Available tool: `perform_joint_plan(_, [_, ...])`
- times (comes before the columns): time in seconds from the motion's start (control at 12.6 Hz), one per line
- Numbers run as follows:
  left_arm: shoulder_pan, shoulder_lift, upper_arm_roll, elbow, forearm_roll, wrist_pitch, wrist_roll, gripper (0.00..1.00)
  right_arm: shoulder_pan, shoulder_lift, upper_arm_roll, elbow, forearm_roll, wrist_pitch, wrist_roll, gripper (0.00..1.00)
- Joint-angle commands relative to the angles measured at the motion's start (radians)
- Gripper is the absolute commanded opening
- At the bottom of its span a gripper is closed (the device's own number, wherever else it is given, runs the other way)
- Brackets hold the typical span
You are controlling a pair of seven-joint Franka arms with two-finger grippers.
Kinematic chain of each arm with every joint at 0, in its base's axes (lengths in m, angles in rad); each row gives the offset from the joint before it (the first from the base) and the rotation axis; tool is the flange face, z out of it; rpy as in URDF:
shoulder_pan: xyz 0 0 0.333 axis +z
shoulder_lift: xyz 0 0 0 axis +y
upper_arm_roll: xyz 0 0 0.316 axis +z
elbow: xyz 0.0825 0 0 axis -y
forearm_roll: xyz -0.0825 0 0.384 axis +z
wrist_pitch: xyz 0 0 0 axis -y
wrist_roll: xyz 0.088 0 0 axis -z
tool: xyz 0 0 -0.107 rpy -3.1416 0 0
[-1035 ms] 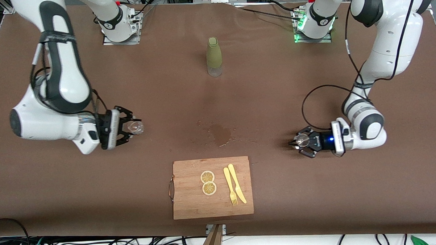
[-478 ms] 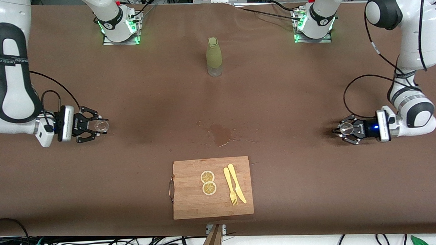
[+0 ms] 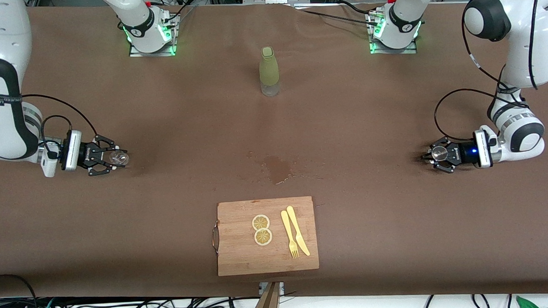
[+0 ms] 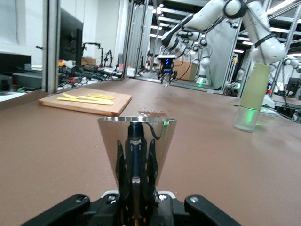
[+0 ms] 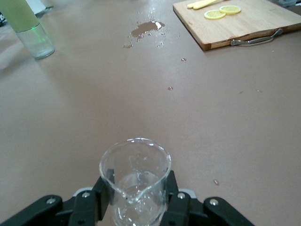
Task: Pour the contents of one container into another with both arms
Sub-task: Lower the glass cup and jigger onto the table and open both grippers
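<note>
My right gripper (image 3: 115, 158) is shut on a clear glass beaker (image 3: 119, 158) with a spout, low over the table near the right arm's end. The right wrist view shows the beaker (image 5: 135, 179) upright between the black fingers (image 5: 179, 200), with only droplets inside. My left gripper (image 3: 432, 154) is shut on a shiny metal cone-shaped cup (image 3: 438, 153), low over the table near the left arm's end. In the left wrist view the metal cup (image 4: 137, 141) stands upright, wide mouth up, and the right arm's gripper (image 4: 166, 77) shows in the distance.
A green-sleeved bottle (image 3: 269, 71) stands mid-table toward the bases. A wet spill (image 3: 277, 168) lies on the brown table (image 3: 372, 223) at the centre. Nearer the camera, a wooden cutting board (image 3: 241, 251) holds two lemon slices (image 3: 261, 229), a yellow fork and a yellow knife (image 3: 294, 237).
Both arms have swung outward from the table's middle toward their own ends, carrying the beaker and the metal cup lower. The spill, bottle and board have not moved.
</note>
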Motion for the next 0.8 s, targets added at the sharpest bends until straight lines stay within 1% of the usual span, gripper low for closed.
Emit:
perform_joint_plan(0.0, [0.002, -0.001, 0.001, -0.007, -0.006, -0.033, 0.071, 0.0, -0.037, 0.039, 0.024, 0.002, 0.057, -0.042, -0.082, 0.25])
perform_joint_plan(0.24, [0.001, 0.013, 0.0, -0.008, -0.015, -0.039, 0.126, 0.0, -0.043, 0.057, 0.03, 0.002, 0.058, -0.045, -0.125, 0.26])
perform_joint_plan(0.4, [0.001, 0.033, 0.0, -0.019, -0.022, -0.04, 0.129, 0.0, -0.043, 0.066, 0.031, 0.002, 0.083, -0.045, -0.146, 0.27])
perform_joint_plan(0.64, [0.001, 0.036, 0.0, -0.047, -0.036, -0.045, 0.127, 0.0, -0.04, 0.108, 0.048, 0.007, 0.159, -0.047, -0.18, 0.29])
perform_joint_plan(0.72, [-0.001, 0.036, -0.002, -0.053, -0.038, -0.048, 0.127, 0.0, -0.04, 0.111, 0.053, 0.007, 0.167, -0.046, -0.18, 0.29])
